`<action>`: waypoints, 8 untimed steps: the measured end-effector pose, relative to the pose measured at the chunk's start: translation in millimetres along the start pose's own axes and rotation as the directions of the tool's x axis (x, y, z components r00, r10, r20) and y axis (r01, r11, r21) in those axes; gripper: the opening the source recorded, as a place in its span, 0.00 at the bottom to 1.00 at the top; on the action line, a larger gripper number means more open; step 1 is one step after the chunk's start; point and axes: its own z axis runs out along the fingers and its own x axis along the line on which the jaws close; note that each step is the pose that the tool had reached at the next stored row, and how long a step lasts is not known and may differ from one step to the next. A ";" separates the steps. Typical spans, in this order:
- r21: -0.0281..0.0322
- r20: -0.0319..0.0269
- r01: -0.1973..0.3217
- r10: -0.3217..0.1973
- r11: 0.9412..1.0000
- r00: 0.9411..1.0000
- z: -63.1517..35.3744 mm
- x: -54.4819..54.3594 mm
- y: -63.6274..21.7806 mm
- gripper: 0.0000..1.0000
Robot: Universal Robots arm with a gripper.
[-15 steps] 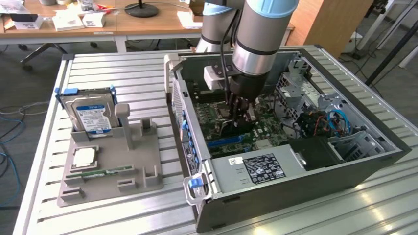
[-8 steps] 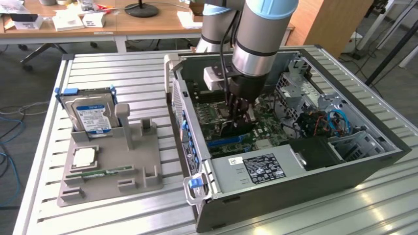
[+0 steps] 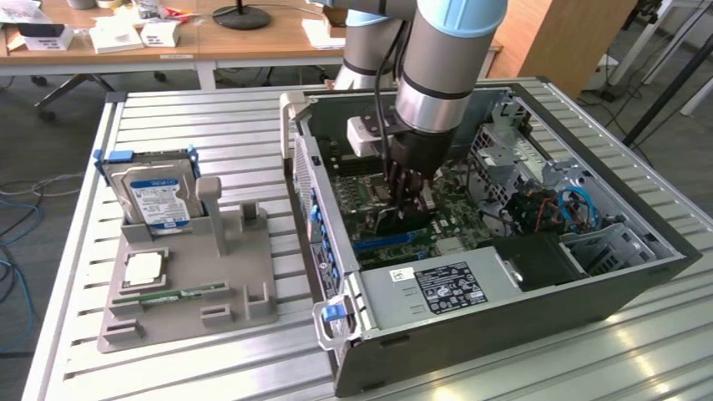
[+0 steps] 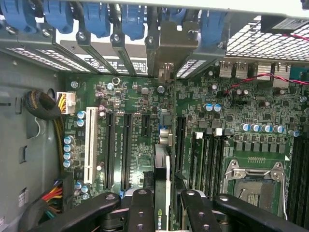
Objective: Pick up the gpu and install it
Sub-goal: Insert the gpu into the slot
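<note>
**A:** What is nearest the wrist camera?

**B:** The gripper [image 4: 166,212]. Its black fingers [image 4: 140,212] are clamped on either side of the gpu [image 4: 162,169]. The card hangs edge-on inside the computer case [image 3: 624,276], low over the motherboard [image 4: 241,111].

**A:** Is it seated?

**B:** I can't tell, because the card hides whatever lies directly under it. Long black slots [image 4: 126,150] run beside it on both sides.

**A:** What could go wrong from here?

**B:** Alignment, I'd say. If the card's edge sits slightly off its slot, a push would load the board instead of the connector. The grip is on one narrow edge, so the card could also twist between the fingers.

**A:** And further back?

**B:** The rear openings under the blue clips [image 4: 96,19]. If the card's end catches on that frame, the card would tilt.

**A:** Anything beyond the case?

**B:** A hard drive [image 3: 156,196] stands in the grey tray [image 3: 240,276], well apart from the work.
</note>
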 end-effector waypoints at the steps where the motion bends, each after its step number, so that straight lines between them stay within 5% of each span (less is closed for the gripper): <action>1: 0.000 0.000 0.000 0.000 1.000 1.000 0.8 0.0 0.0 0.26; 8: 0.000 0.000 0.000 0.000 1.000 1.000 1.0 0.1 0.0 0.26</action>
